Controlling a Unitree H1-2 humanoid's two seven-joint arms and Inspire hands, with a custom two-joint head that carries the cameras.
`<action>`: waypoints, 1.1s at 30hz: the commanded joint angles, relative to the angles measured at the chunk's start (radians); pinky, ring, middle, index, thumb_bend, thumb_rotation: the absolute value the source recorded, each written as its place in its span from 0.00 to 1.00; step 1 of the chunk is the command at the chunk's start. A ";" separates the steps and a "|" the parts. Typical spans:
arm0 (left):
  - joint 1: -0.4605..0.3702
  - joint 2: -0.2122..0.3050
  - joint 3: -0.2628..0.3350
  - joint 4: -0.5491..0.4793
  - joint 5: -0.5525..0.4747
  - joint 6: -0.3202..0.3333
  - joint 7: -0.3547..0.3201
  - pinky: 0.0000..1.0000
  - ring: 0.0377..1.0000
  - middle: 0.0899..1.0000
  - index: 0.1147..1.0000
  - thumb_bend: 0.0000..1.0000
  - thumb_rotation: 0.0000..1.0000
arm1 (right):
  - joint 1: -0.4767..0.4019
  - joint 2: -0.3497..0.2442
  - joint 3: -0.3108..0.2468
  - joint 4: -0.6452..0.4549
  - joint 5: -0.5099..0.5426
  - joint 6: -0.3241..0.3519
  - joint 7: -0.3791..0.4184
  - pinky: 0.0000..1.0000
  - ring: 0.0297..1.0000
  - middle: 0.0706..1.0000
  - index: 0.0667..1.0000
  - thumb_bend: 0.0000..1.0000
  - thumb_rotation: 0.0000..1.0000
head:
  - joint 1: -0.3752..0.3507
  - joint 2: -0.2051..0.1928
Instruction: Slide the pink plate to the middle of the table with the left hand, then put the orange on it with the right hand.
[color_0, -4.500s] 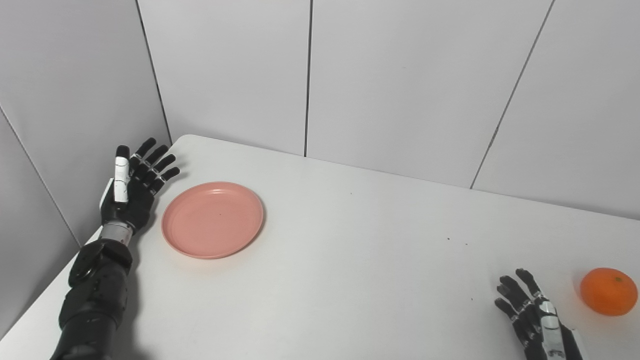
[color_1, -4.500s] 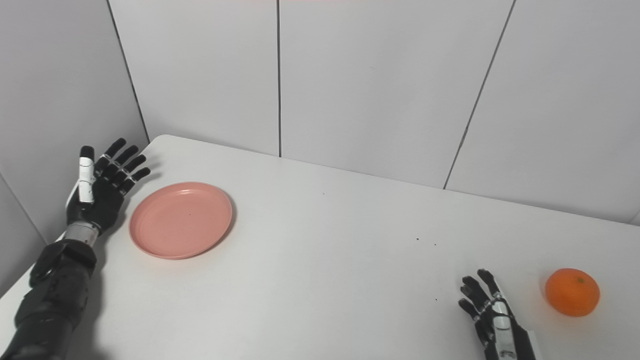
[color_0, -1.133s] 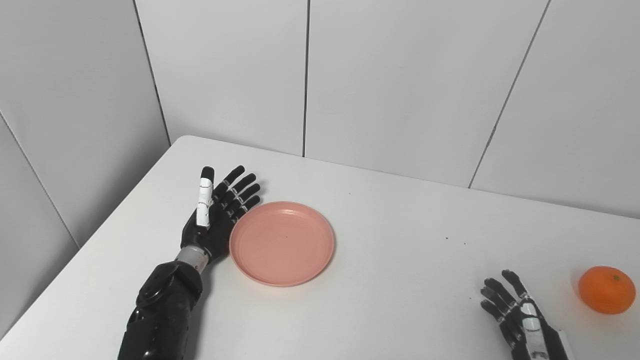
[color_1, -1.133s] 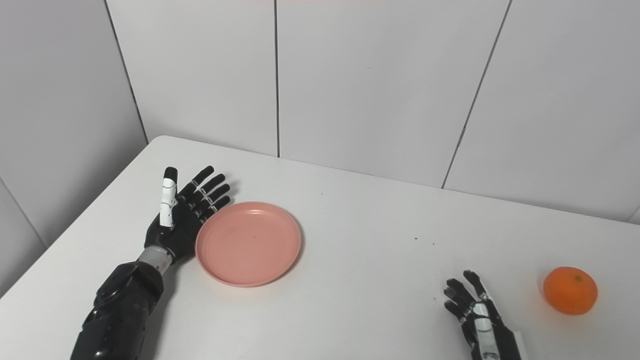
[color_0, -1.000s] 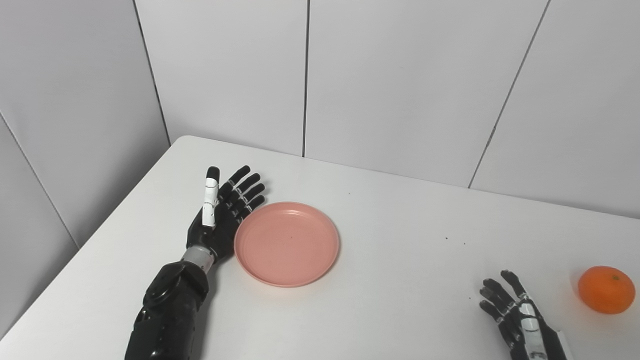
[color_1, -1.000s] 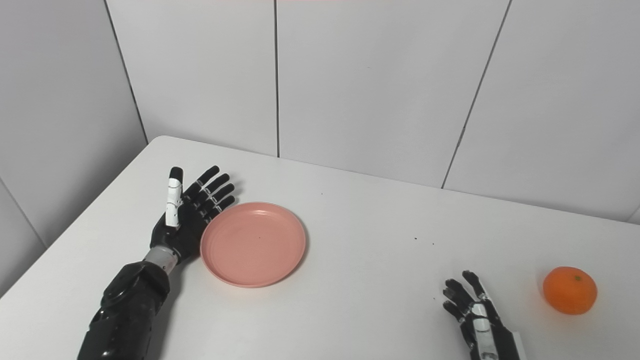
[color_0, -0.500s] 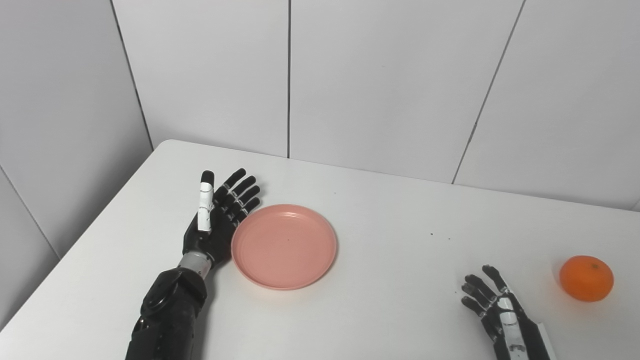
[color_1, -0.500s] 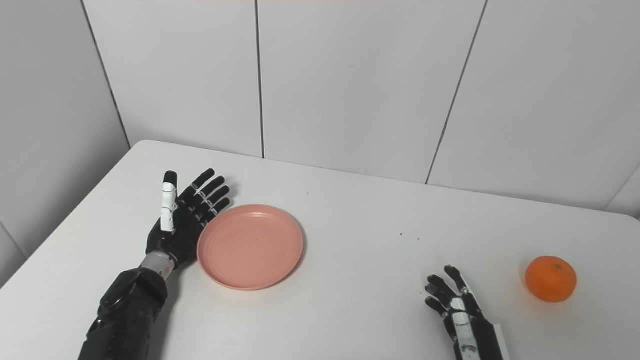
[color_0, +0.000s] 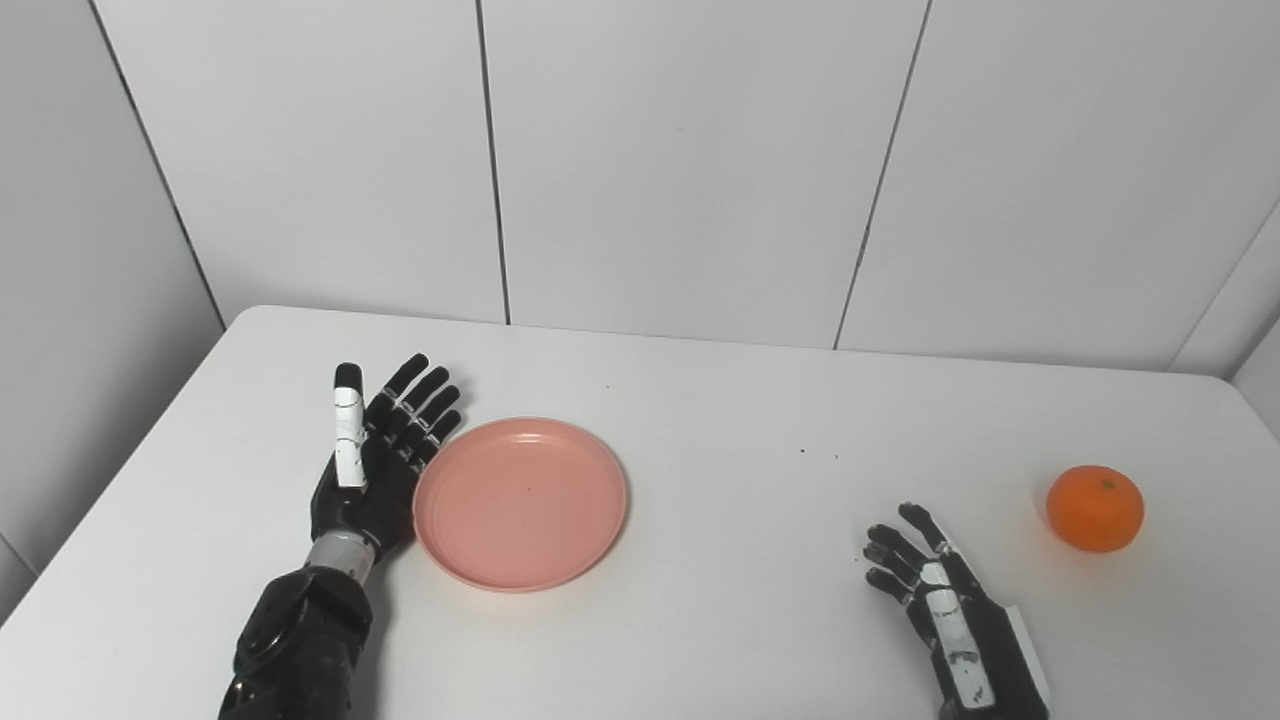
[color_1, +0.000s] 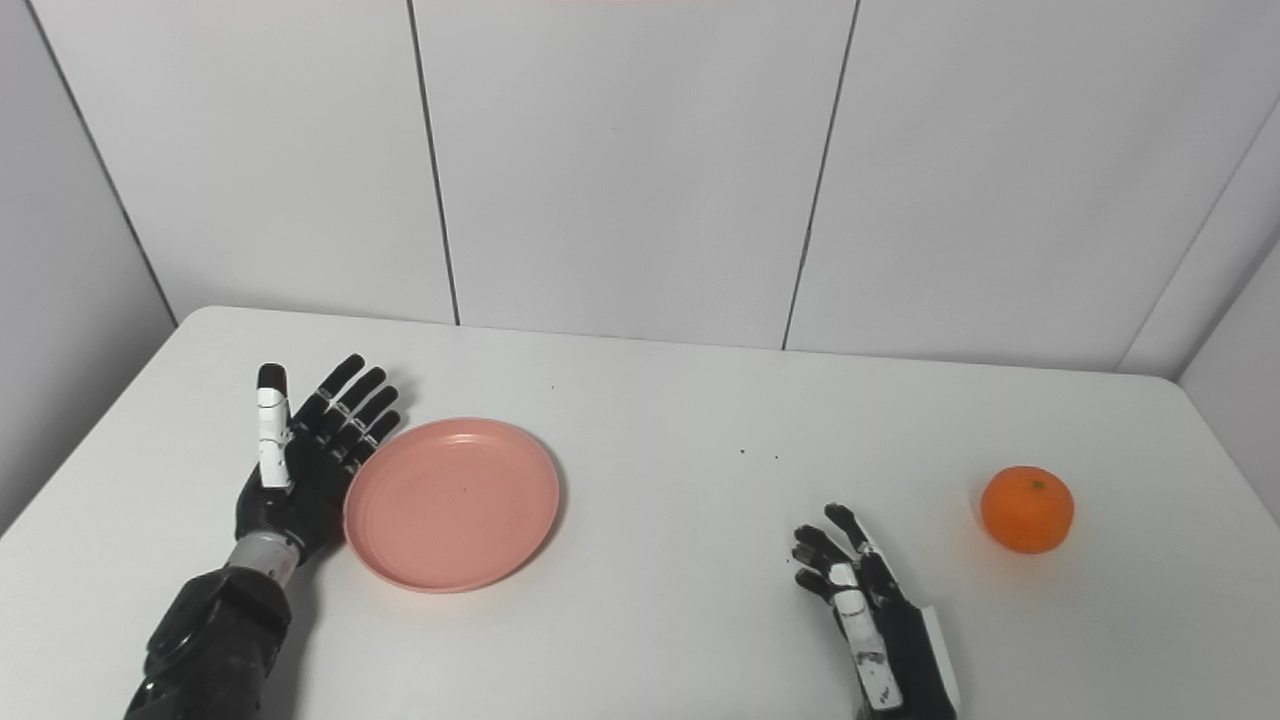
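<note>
The pink plate (color_0: 521, 503) lies flat on the white table (color_0: 720, 420), left of the table's middle, and is empty. The left hand (color_0: 372, 455) stands edge-on against the plate's left rim, palm toward it, fingers spread and holding nothing. Judged from this layout, the push is the step in hand and the plate is not yet centred. To complete it well, keep the palm low and in contact with the rim, drive through the plate's centre line so it does not rotate away, and maintain an even, slow rate. The orange (color_0: 1094, 508) rests near the right edge, well apart from the plate. The right hand (color_0: 945, 610) waits between them, fingers apart, empty.
</note>
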 joint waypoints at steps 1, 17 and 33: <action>0.012 -0.024 0.000 -0.014 -0.008 0.066 0.042 0.99 0.86 0.79 0.73 0.91 0.80 | 0.018 0.028 0.035 0.013 0.014 0.090 0.025 0.81 0.81 0.78 0.87 0.87 0.81 | -0.001 0.002; 0.033 -0.086 -0.041 -0.007 0.060 0.058 0.102 0.95 0.84 0.78 0.70 0.86 0.83 | 0.016 0.029 0.046 -0.003 0.007 0.122 0.014 0.82 0.81 0.79 0.87 0.86 0.82 | -0.012 0.013; 0.020 -0.133 -0.039 0.032 0.085 0.035 0.104 0.96 0.85 0.80 0.72 0.86 0.84 | 0.010 0.045 0.061 -0.003 0.000 0.131 0.004 0.81 0.81 0.79 0.87 0.88 0.82 | -0.072 0.017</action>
